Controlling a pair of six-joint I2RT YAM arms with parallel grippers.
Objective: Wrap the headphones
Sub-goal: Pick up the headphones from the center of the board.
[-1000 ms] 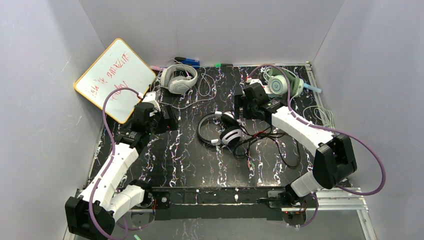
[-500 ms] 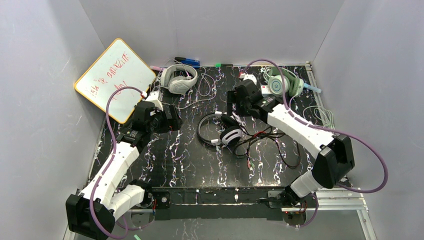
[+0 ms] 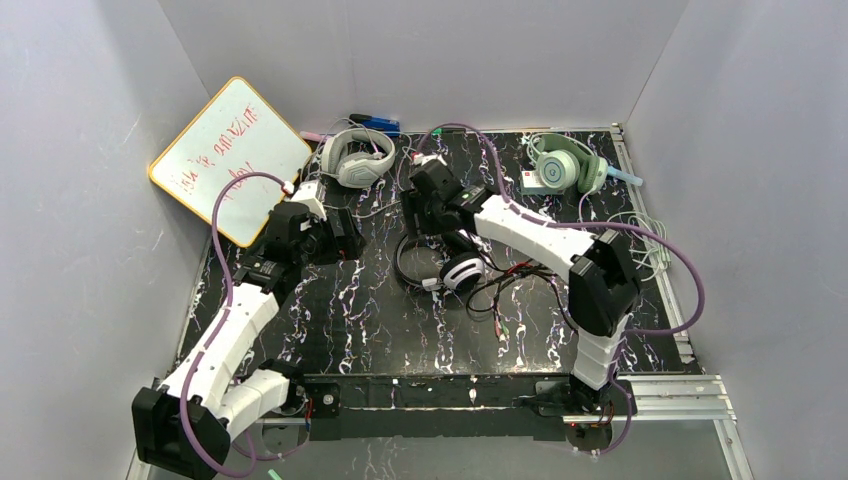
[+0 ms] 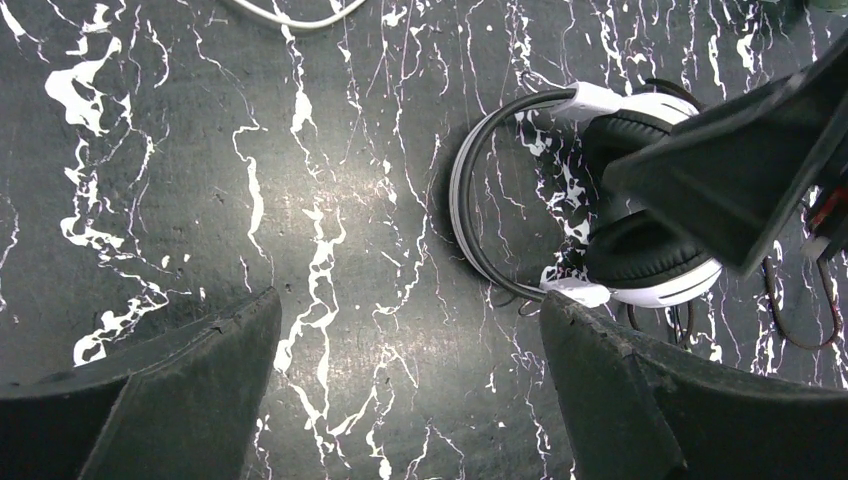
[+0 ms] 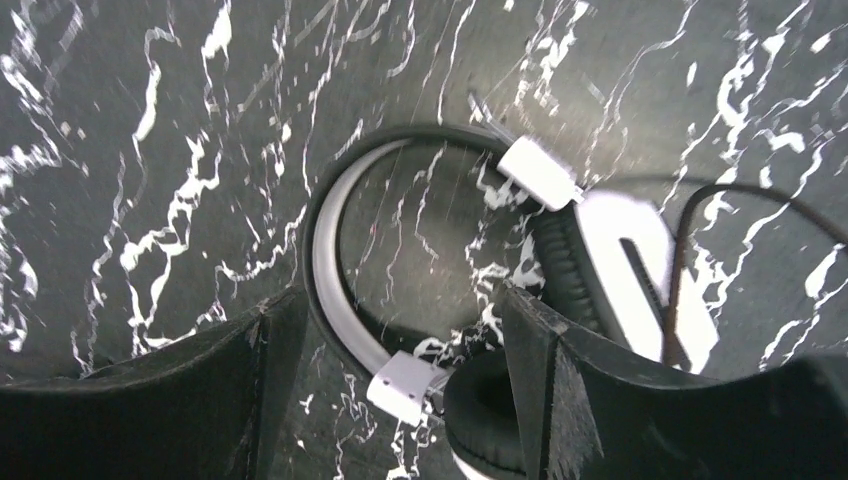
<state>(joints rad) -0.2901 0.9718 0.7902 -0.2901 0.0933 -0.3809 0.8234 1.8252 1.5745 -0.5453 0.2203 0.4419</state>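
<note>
The black-and-white headphones [image 3: 447, 265] lie flat near the middle of the table [image 3: 330, 320], directly below my right gripper [image 3: 421, 208]. In the right wrist view, my right fingers [image 5: 190, 400] stand apart on either side of the band [image 5: 330, 250]. The band curves between them, and they are not clamped on it. One finger is outside the arc and the other is inside it, next to the ear cups. The band is thin, black outside and white inside, with white sliders at each end. The cups [image 5: 630, 270] are white shells with black pads. The black cable [image 3: 520, 282] sprawls in loose loops toward my right arm's base.

My left gripper [image 4: 410, 305] hangs spread wide over bare table, with the headphones just beside its right finger. It holds nothing.

The grey headphones [image 3: 356, 158] and the mint-green headphones [image 3: 562, 168] sit well apart along the far edge. A whiteboard [image 3: 230, 155] leans at the far left.
</note>
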